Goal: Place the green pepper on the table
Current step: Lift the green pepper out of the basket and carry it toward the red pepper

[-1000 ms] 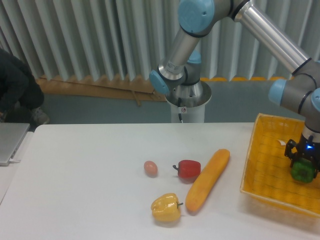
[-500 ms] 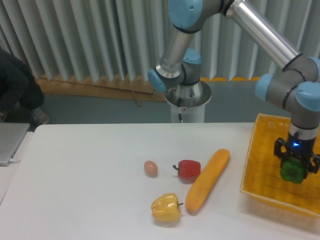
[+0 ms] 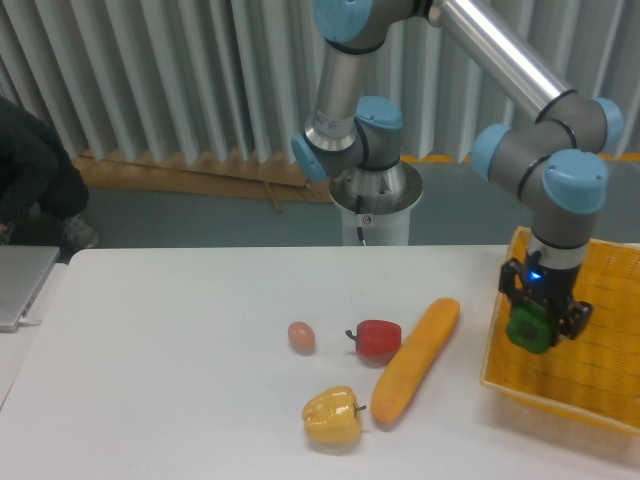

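Camera view shows, nearest on the flat white table (image 3: 150,380), a glossy yellow pepper (image 3: 332,416). Just beyond it lie a long orange carrot-shaped vegetable (image 3: 417,358), a small red pepper (image 3: 377,338) and a little pinkish egg-like ball (image 3: 301,336). Right of the carrot, the black two-finger gripper (image 3: 536,320) is clamped on the dark-green bell pepper (image 3: 529,330), held above the near-left edge of the yellow woven basket (image 3: 590,370).

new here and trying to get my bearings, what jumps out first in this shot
The gripper at the right holds the green pepper in its jaws, at the left rim of the yellow woven basket. On the white table, mid-frame, lie a long orange vegetable, a red pepper, a yellow pepper and a small egg-like object.
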You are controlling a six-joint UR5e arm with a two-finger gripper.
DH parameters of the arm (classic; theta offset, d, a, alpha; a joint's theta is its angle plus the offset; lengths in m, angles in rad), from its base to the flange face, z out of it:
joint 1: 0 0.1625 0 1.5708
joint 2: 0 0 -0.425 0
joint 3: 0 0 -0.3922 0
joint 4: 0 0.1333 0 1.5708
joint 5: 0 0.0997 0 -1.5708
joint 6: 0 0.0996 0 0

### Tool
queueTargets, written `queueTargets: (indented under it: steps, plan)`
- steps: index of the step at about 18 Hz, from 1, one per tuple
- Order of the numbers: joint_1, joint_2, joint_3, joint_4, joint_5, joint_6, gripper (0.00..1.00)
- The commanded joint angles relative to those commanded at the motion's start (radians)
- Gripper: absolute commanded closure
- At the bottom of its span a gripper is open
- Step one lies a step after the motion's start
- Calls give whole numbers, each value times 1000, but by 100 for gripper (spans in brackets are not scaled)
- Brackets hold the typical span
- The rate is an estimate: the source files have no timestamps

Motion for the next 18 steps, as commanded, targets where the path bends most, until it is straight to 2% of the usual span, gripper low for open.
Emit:
queueTargets:
  steps: [4, 7, 9, 11, 13, 15, 18]
  plan:
    - [-92, 19, 2, -78, 12, 5, 55]
    - [-169, 22, 5, -114, 40, 26, 55]
    - [-190, 32, 20, -147, 43, 66, 55]
    - [-198, 43, 28, -184, 63, 179, 55]
    - [-215, 58, 28, -190, 83, 256, 55]
    - [-239, 60, 34, -204, 84, 261, 55]
    - [-271, 61, 70, -256, 121, 272, 55]
